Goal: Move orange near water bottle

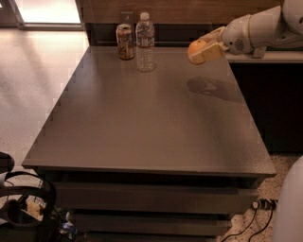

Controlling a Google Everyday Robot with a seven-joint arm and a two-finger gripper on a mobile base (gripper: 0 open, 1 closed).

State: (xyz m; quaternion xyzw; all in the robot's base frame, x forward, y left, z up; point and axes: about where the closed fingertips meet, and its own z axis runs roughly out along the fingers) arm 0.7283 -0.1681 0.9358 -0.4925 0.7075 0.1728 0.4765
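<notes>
- Grey-brown and matt, a broad rectangular tabletop fills most of the view. The water bottle, a small clear plastic bottle with a white cap, ribbed sides and a pale label, stands upright near the far edge.
- Just left of the water bottle stands a shorter brown-orange drink can, also upright. I cannot tell whether the two touch.
- Well to the right of the water bottle, at about the height of its label, the two-finger gripper hangs in the air above the table.
- Its pale yellowish fingers are closed on the orange, a round fruit with smooth bright orange skin. The fruit's free side is turned towards the water bottle.
- The orange is off the surface and well apart from the water bottle, with a stretch of tabletop between them.
- A white, smooth-shelled robot arm reaches in from the right edge of the view. It lies farther from the water bottle than the gripper does.
- A soft dark shadow lies on the tabletop, right of the water bottle and nearer the camera, under the held fruit.
- Behind the water bottle runs a brown wood-panelled wall.
- Left of the water bottle, beyond the table's side, is a pale speckled floor.
- Much nearer the camera than the water bottle and below the table's front edge, some black strapped gear sits at the lower left. Dark cables trail at the lower right.
</notes>
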